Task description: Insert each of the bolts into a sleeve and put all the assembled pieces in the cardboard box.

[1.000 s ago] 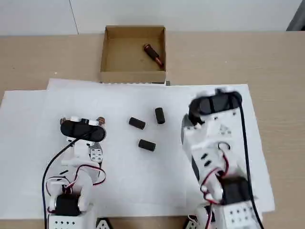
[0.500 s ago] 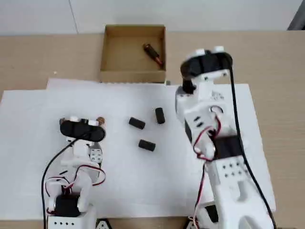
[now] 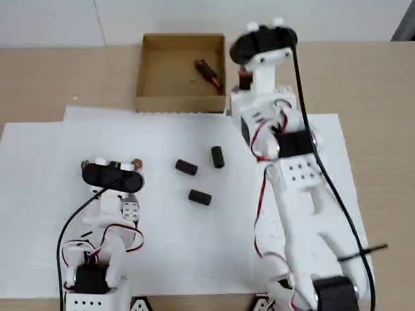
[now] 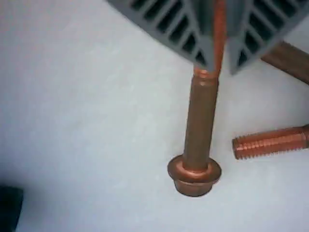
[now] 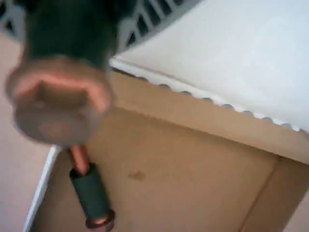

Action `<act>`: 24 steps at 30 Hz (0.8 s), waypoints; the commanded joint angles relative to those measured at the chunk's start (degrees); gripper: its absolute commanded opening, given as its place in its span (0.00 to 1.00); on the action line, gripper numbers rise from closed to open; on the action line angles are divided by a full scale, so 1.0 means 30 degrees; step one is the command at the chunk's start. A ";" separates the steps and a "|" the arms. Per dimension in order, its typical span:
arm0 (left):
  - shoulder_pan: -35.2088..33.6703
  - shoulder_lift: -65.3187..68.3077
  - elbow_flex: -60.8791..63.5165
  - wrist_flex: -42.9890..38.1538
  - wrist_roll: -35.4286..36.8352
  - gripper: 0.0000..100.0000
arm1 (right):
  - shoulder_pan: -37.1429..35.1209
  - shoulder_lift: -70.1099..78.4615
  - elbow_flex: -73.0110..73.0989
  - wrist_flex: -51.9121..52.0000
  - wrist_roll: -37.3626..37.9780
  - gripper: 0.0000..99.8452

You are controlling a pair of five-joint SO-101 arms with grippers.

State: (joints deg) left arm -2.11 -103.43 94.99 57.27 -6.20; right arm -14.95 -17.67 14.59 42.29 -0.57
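The open cardboard box (image 3: pixel 148 71) stands at the back of the table with one assembled bolt and sleeve (image 3: pixel 209 73) inside. My right gripper (image 3: pixel 246 75) hovers at the box's right wall, shut on a black sleeve with a copper bolt (image 5: pixel 58 99) in it. Below it the right wrist view shows the box floor (image 5: pixel 193 164) and the boxed piece (image 5: pixel 89 193). My left gripper (image 3: pixel 128 167) is low over the paper at the left, shut on the threaded end of a copper bolt (image 4: pixel 198 140). Three loose black sleeves (image 3: pixel 186 167) (image 3: pixel 217 157) (image 3: pixel 200 197) lie mid-paper.
White paper (image 3: pixel 194 246) covers the table's near half. Two more copper bolts (image 4: pixel 270 143) (image 4: pixel 289 55) lie close beside the left gripper, and a dark sleeve (image 4: pixel 7 208) shows farther off on the paper. Bare wood surrounds the box.
The right arm has stretched away from the paper's right side to the box's right wall, carrying its piece. The left arm has stayed put.
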 commanded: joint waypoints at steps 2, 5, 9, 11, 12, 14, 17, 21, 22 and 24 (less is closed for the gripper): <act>-0.0029 -0.0205 -0.0073 -0.0117 -0.0059 0.01 | -0.0015 0.2564 -0.3751 -0.0835 0.1758 0.00; -0.0029 -0.0205 -0.0073 -0.0117 -0.0059 0.01 | -0.0015 0.4557 -0.5392 -0.1597 0.2989 0.00; -0.0029 -0.0205 -0.0073 -0.0117 -0.0059 0.01 | -0.0190 0.6989 -0.6886 -0.2681 0.5451 0.00; -0.0029 -0.0205 -0.0073 -0.0117 -0.0059 0.01 | -0.0308 0.8015 -0.7414 -0.3062 0.6564 0.00; -0.0029 -0.0205 -0.0073 -0.0117 -0.0059 0.01 | -0.0425 0.8484 -0.7590 -0.3355 0.7121 0.00; -0.0029 -0.0205 -0.0073 -0.0117 -0.0059 0.01 | -0.0659 0.9304 -0.7853 -0.4176 0.8410 0.00; -0.0029 -0.0205 -0.0073 -0.0117 -0.0059 0.01 | -0.1040 1.0388 -0.7883 -0.5729 1.0520 0.00; -0.0029 -0.0205 -0.0073 -0.0117 -0.0059 0.01 | -0.1538 1.1912 -0.7883 -0.7897 1.3040 0.00; -0.0029 -0.0205 -0.0073 -0.0117 -0.0059 0.01 | -0.1597 1.2322 -0.7883 -0.8454 1.3656 0.00; -0.0029 -0.0205 -0.0073 -0.0117 -0.0059 0.01 | -0.1714 1.3260 -0.7883 -0.9656 1.4886 0.00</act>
State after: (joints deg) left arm -2.11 -103.43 94.99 57.27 -6.20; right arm -19.69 21.27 -4.84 18.90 39.34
